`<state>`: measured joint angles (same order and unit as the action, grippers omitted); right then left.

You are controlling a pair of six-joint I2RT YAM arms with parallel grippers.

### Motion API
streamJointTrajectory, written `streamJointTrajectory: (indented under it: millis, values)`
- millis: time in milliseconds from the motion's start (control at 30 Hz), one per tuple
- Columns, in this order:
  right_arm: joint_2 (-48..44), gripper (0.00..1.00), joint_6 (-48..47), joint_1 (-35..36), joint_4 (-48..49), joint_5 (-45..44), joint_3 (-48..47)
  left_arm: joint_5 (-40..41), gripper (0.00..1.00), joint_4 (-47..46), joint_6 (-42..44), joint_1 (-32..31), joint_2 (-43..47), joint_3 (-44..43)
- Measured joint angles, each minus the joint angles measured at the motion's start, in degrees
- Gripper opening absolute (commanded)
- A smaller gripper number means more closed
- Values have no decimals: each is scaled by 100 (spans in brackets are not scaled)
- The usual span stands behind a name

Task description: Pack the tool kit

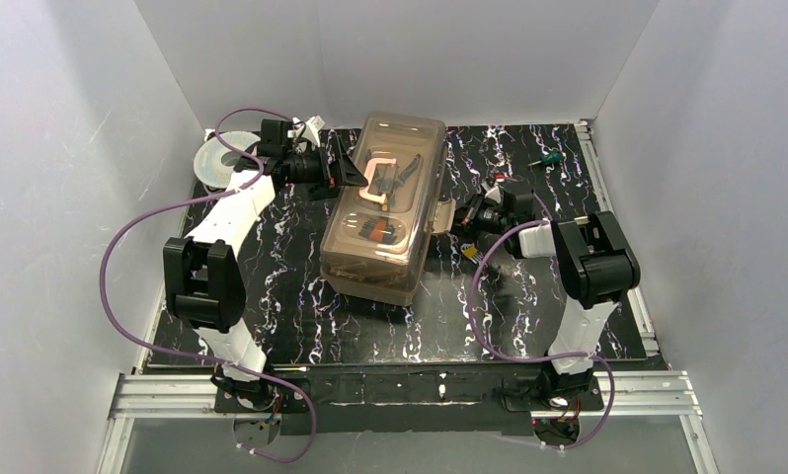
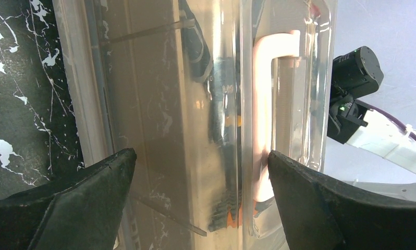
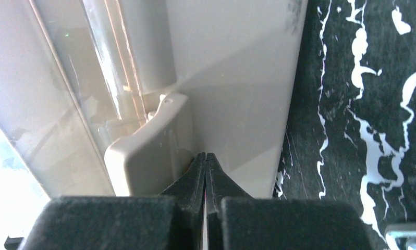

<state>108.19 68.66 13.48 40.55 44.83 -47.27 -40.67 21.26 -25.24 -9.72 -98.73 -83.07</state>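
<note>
The black table [image 1: 301,306] holds the big tan toolbox [image 1: 370,276] in its middle, a bit nearer the far edge. The box's long side runs from near to far, with the far end leaning a little to the right. Its smoky lid [image 1: 407,138] is down, with the cream handle [image 1: 378,180] lying along the top and dark tools [image 1: 374,232] showing through. The left gripper [image 1: 343,170] is spread wide at the box's left side, and the right gripper [image 1: 461,219] is pressed together, its tip just beside the cream latch [image 3: 143,151] on the right side.
</note>
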Motion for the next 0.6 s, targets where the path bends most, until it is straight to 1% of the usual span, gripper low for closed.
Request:
streamJointTrajectory:
  millis: [133,267,367,600]
  values:
    - [-271,1,-84,4,-285,-76,70,-3,98,1,25,0,6,9]
    - [-606,1,-390,11,-865,-247,53,2,98,15,54,5,17,11]
    - [-817,1,-751,24,-1888,-468,-216,10,98,15,73,-22,19,13]
    - [-916,1,-1516,134,-4281,-1434,-1457,34,98,16,80,-31,26,15]
